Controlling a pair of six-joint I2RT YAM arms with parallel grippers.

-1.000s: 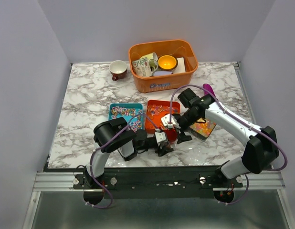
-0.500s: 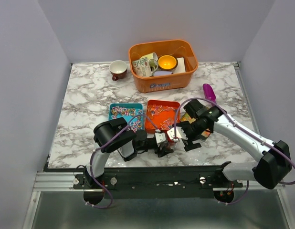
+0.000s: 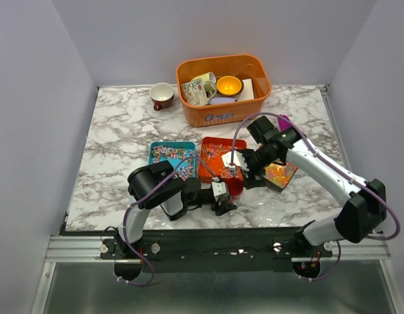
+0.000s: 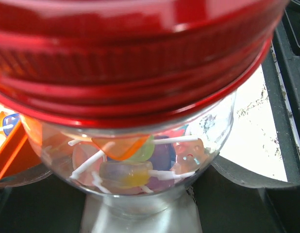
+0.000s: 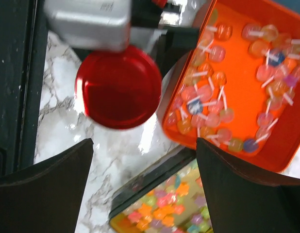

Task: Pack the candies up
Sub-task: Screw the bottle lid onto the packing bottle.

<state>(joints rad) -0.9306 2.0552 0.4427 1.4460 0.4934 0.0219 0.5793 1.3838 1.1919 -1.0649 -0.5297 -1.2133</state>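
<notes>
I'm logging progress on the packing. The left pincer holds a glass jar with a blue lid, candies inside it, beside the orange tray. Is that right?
Not quite: the lid is red, not blue, as the right wrist view shows from above. The rest stands: the left pincer holds the glass jar, candies inside it, beside the orange tray.

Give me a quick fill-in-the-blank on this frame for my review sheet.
The jar in the left pincer wears a ___ lid.
The right pincer hovers above that lid, jaws ___.
The stick candies lie in the ___ tray.
Missing words: red; open; orange.
</notes>
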